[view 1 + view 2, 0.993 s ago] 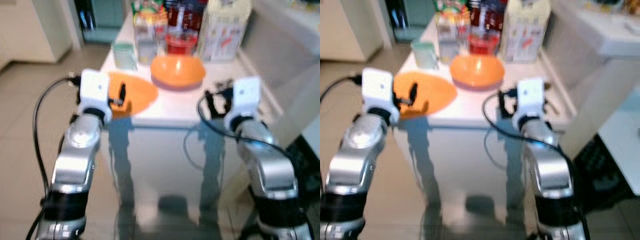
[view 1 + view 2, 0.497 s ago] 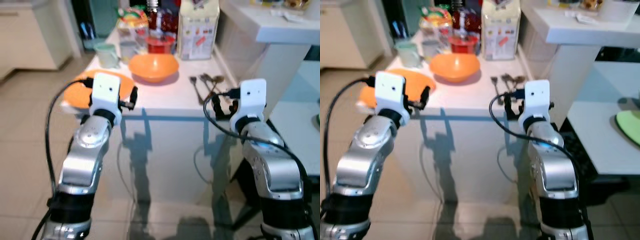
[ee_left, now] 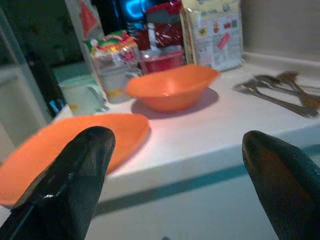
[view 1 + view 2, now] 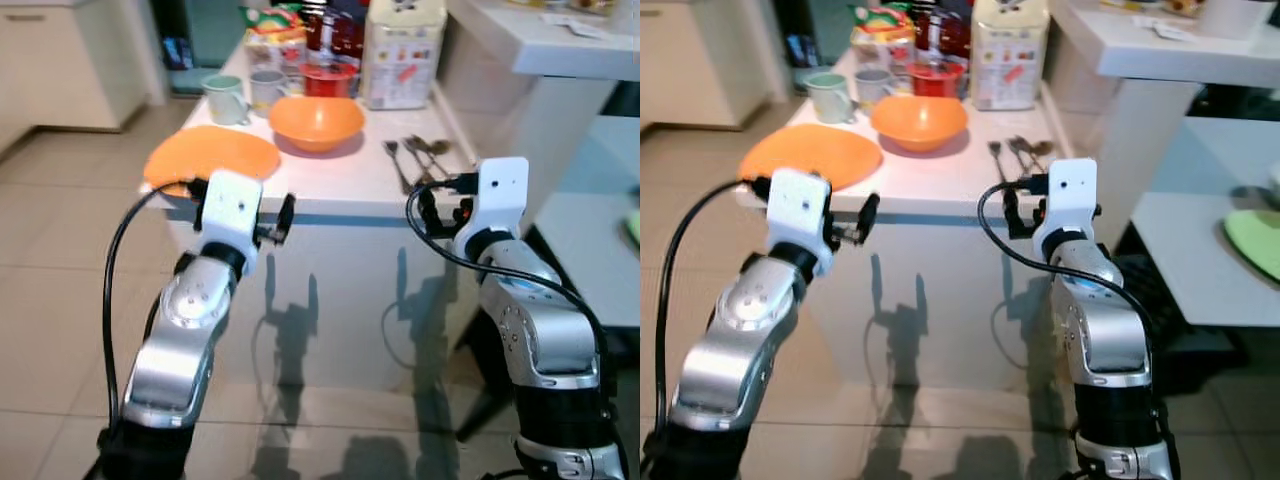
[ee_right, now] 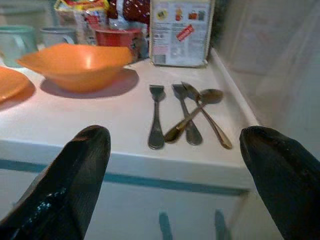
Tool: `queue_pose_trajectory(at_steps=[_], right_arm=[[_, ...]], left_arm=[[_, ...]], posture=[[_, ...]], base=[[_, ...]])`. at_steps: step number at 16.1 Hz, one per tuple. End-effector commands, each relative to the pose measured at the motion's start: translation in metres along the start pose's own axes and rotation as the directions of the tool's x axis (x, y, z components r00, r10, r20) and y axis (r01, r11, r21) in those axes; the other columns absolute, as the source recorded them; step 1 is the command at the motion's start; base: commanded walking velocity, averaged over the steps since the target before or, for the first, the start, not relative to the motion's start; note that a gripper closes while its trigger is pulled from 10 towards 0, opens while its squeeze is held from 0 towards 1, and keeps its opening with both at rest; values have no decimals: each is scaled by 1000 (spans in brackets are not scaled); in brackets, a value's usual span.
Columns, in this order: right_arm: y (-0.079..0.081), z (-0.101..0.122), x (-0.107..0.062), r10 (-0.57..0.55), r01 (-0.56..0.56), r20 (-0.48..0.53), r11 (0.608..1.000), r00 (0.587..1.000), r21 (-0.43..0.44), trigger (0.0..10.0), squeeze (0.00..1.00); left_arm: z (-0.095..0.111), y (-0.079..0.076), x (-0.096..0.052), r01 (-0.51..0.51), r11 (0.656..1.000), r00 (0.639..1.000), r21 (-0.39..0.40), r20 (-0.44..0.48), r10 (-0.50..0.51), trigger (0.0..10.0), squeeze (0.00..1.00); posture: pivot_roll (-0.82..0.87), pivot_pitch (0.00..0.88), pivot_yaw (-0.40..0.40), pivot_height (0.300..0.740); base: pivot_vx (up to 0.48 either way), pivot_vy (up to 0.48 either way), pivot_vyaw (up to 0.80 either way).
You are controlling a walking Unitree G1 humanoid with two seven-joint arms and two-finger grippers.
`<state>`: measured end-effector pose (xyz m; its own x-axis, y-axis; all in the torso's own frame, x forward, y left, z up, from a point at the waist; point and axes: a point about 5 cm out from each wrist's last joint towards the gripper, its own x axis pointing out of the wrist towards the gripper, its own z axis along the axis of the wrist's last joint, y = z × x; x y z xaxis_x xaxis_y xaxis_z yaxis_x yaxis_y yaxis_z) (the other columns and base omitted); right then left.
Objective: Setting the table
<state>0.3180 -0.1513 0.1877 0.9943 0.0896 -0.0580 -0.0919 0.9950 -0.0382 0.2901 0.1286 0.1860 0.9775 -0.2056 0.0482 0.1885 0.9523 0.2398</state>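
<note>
Arms raised short of counter (image 4: 330,175) edge, left tool (image 3: 170,185) and right tool (image 5: 172,180) both spread, empty, plate (image 4: 212,155), bowl (image 4: 316,121), cutlery (image 5: 182,115) on counter, packages behind blurred.

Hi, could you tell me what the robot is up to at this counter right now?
It stands facing a white counter, both hands raised just short of its front edge and empty. The left hand is open near an orange plate; the right hand is open before the cutlery. An orange bowl sits farther back. Nothing is picked up yet.
</note>
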Motion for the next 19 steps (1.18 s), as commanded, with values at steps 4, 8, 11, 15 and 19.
queue_pose_trajectory(at_steps=[4, 8, 11, 15, 19], right_arm=[[12, -1, 3, 37, -37, -11, 999, 999, 6, 10000, 0], [15, -7, -5, 12, -12, -27, 1000, 1000, 12, 10000, 0], [8, -7, -12, -31, 31, -12, 999, 999, 41, 10000, 0], [2, -7, -18, -59, 59, -5, 998, 998, 16, 10000, 0], [4, -4, -19, -44, 44, 4, 999, 999, 11, 10000, 0]], left_arm=[[6, 4, -5, -38, 999, 999, -6, 31, 38, 10000, 0], [5, 4, -5, -13, 1000, 999, -12, 33, 14, 10000, 0], [5, 0, 0, 17, 1000, 999, -11, 35, -17, 10000, 0], [6, -5, 8, 56, 998, 998, -16, 43, -55, 10000, 0], [6, -5, 11, 57, 998, 997, -20, 50, -56, 10000, 0]], posture=[[9, 0, -80, 740], [-11, 0, -48, 740], [-37, 0, -8, 740], [-66, 0, 21, 740], [-60, 0, 19, 740]], base=[[0, 0, 0], [303, 0, 297], [351, 0, 188], [354, 0, 0], [356, 0, 0]])
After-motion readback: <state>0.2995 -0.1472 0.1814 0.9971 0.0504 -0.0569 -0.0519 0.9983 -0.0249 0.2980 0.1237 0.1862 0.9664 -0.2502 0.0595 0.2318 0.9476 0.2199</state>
